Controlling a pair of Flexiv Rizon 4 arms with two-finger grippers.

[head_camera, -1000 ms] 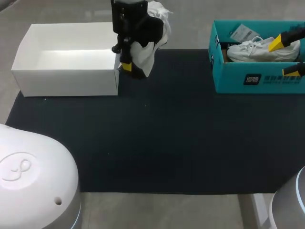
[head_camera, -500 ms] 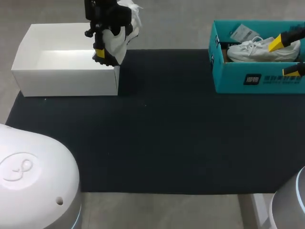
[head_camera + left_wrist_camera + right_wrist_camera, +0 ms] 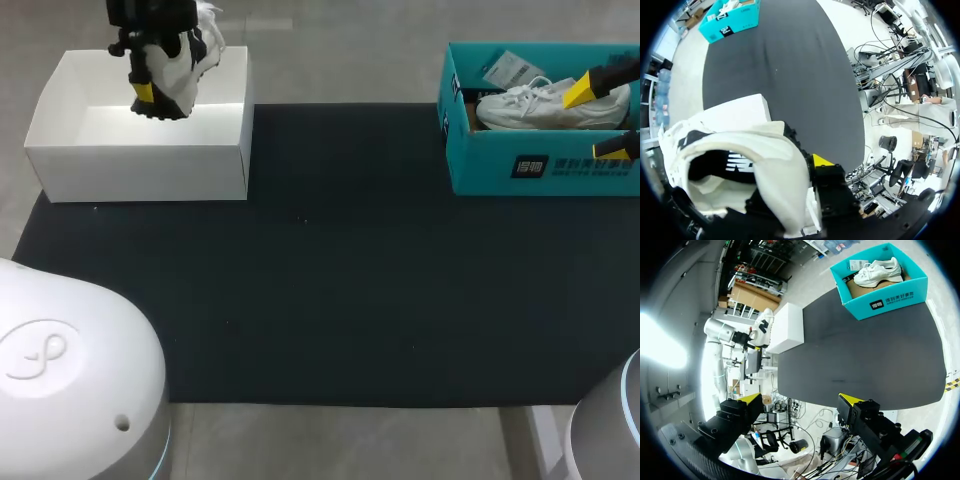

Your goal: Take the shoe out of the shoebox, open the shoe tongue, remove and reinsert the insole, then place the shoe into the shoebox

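Observation:
A white shoe with black trim [image 3: 187, 62] hangs over the open white shoebox [image 3: 140, 172] at the back left, and my left gripper [image 3: 150, 92] is shut on it. In the left wrist view the shoe [image 3: 755, 165] fills the space between the fingers, with one yellow fingertip [image 3: 822, 161] showing beside it and the white box [image 3: 735, 112] below. My right gripper [image 3: 598, 120] stands open at the far right above a teal box [image 3: 540, 165], which holds a second white shoe [image 3: 545, 105]. The right wrist view shows its wide-open gripper [image 3: 800, 400] with nothing between the fingers.
A black mat [image 3: 340, 270] covers the table between the two boxes. The teal box [image 3: 885, 290] also holds a paper tag [image 3: 510, 68] behind its shoe. Both arm bases stand at the near corners.
My left arm has carried the shoe leftward, from the mat's back edge to above the white shoebox. The right arm has not moved.

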